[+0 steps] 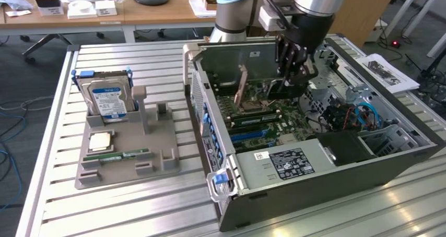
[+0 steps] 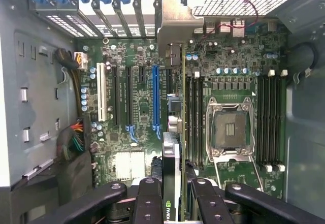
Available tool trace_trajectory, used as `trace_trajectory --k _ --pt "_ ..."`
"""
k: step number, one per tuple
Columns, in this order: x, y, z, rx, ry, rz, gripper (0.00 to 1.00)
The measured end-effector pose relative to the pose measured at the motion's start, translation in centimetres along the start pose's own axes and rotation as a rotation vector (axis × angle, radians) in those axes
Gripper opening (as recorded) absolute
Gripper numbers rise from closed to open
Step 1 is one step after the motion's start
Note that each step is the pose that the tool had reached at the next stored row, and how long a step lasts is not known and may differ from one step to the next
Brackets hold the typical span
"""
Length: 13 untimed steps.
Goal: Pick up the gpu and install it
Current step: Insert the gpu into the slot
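Slatted metal bench, open case; hand clamped on thin, dark, grey-edged gpu, seen edge-on.

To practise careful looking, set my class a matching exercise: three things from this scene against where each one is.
Things:
1 gpu
2 hard drive
3 memory stick

Places:
A lying flat on the holder
B held by the gripper inside the case
C standing upright in the holder

Pairs: 1-B, 2-C, 3-A
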<state>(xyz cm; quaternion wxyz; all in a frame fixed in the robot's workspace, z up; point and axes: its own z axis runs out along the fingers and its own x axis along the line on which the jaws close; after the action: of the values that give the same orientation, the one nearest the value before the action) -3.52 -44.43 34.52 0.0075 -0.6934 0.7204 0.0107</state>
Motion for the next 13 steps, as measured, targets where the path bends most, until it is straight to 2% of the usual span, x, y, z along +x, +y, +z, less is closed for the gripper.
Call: trace_trajectory --k 3,10,13 --pt "0.0 0.02 0.09 0.0001 0.0 -0.001 0.27" --pt "0.02 0.16 0.69 0.0058 -0.0002 -0.009 0.27" --pt "0.04 0.19 1.01 0.0058 -0.0001 -0.012 0.27"
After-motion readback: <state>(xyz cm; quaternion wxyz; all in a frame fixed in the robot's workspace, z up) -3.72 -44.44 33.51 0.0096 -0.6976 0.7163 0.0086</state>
